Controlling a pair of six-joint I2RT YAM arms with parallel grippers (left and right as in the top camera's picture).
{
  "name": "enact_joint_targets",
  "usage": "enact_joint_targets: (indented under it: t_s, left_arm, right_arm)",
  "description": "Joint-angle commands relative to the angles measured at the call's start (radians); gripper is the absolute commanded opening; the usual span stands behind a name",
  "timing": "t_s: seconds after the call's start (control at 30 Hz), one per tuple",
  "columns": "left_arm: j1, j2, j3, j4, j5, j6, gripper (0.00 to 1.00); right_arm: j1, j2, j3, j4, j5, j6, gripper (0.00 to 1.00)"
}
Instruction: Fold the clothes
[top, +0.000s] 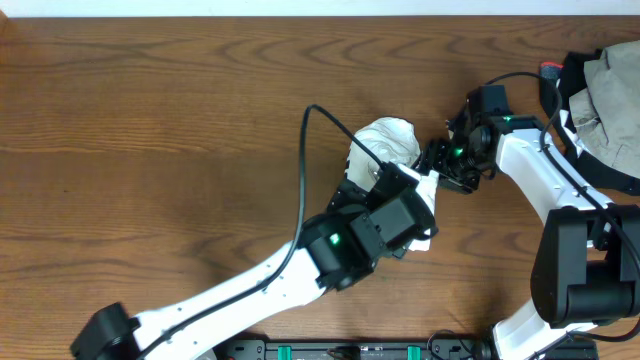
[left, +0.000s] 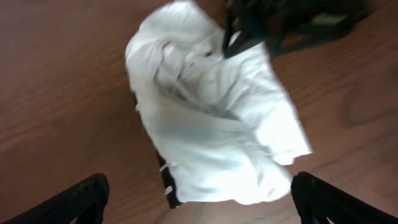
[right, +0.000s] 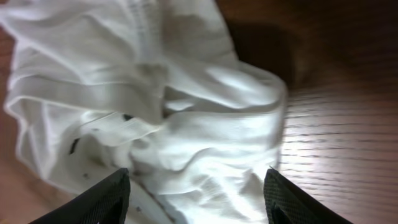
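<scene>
While both wrist views are full of white cloth, the clothes (top: 388, 140) lie as one rumpled bundle at mid-counter (top: 150, 120), between the two arms.

Nearest: the left arm (top: 250, 290) reaches up from the near edge. Left jaws are wide, with fingers (left: 87, 199) at either lower corner of the wrist view. The bundle lies just ahead of and between them, ungripped. Its long axis runs away from these jaws, slightly slanted. A black stripe (left: 166, 183) shows under its near-left edge.

Farther: the right arm (top: 540, 165) reaches in from the right. Right jaws are also wide, over the bundle's far edge; cannot tell whether they are touching or just above.

Judgement: the right arm is clearly nearer the bundle. Left jaws would close across the short axis.

Farthest: a heap of other garments (top: 610, 90) sits at the far right corner, well apart.
</scene>
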Motion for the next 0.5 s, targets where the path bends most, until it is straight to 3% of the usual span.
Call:
enact_joint_targets:
  t_s: [0.0,0.27,0.47]
  left_arm:
    - [0.024,0.065,-0.023,-0.004,-0.011,-0.025,0.96]
    - [0.085,0.093,-0.022,-0.004,-0.012,-0.063,0.96]
    - [0.127,0.066,-0.022,-0.042,-0.012,-0.063,0.96]
  right_arm:
    - [0.025,-0.021,0.013,0.010,-0.068,-0.014,0.68]
    - [0.127,-0.020,0.011,0.144,-0.136,0.019,0.63]
    - [0.195,-0.018,0.011,0.201,-0.048,0.167,0.59]
